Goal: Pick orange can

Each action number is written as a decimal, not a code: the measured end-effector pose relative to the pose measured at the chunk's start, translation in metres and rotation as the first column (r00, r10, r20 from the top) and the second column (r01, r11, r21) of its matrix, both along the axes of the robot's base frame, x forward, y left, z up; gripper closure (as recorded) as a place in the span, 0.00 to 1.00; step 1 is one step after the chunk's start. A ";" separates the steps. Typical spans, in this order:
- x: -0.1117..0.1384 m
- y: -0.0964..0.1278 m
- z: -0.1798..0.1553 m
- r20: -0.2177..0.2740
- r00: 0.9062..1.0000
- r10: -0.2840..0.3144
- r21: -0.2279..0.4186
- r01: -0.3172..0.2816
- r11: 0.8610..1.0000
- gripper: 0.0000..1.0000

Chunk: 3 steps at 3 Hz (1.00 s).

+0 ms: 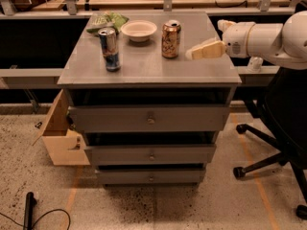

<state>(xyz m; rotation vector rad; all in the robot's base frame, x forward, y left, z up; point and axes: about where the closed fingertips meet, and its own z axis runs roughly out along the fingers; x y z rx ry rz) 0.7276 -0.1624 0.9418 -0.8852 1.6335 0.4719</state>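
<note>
Gripper [205,50] hovered over the right side of the cabinet top [144,70], just beside the upright orange can [171,40] but apart from it; it was open. Risk, as judged: a sideways overshoot could tip the can or shove it into the bowl [139,30] near its far side. Bare top lay in front of the can, and the right edge was close behind the gripper.

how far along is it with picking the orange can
Early stage. Done: the end effector sits over the cabinet top, just right of the orange can in the view and pointed at it. In hand: nothing; the can stands upright on the top, apart from the end effector. Left: close the gap, grip the can, lift it.
</note>
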 end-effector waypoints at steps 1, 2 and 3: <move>0.032 0.025 -0.012 0.027 1.000 0.015 0.050 -0.017 0.999 0.00; 0.065 0.049 -0.029 0.034 0.999 0.029 0.088 -0.031 0.996 0.00; 0.096 0.072 -0.045 0.033 0.999 0.039 0.125 -0.043 0.991 0.06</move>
